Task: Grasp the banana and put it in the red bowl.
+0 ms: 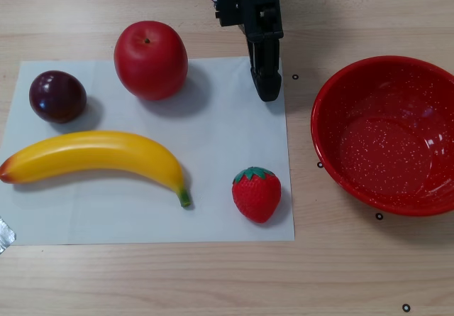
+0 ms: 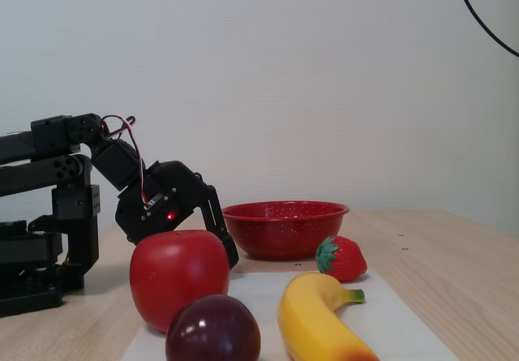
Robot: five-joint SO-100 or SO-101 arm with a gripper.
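- Banana (image 1: 96, 156) lies flat on the white sheet (image 1: 213, 117), lengthwise left to right in the other view; orange-red end at the sheet's left edge, green stem tip pointing toward the strawberry (image 1: 257, 193). Nothing touches it.
- Its long side faces the arm, so a grasp across the middle looks the natural approach; the curve probably keeps it from rolling.
- Bowl (image 1: 333, 110) sits off the sheet, on the bare table at right, empty, mouth up. Clear of the fruit, so a drop from above should meet no obstacle.
- Gripper (image 1: 266, 82) at the sheet's far edge, right of the apple (image 1: 150, 59), tip pointing down toward the near side. Fingers look pressed together with nothing between them; the fixed view (image 2: 227, 251) gives no better angle, so treat as closed and empty.
- Gripper is well apart from the banana, nearer to the bowl. The task is not yet begun by the look of things.
- Apple and plum (image 1: 57, 96) sit on the far side of the banana, close to it; the plum is the nearer. Judgement: a reach over the apple risks nudging it.
- Next call: open the jaws, swing left and near, descend over the banana's mid-body.
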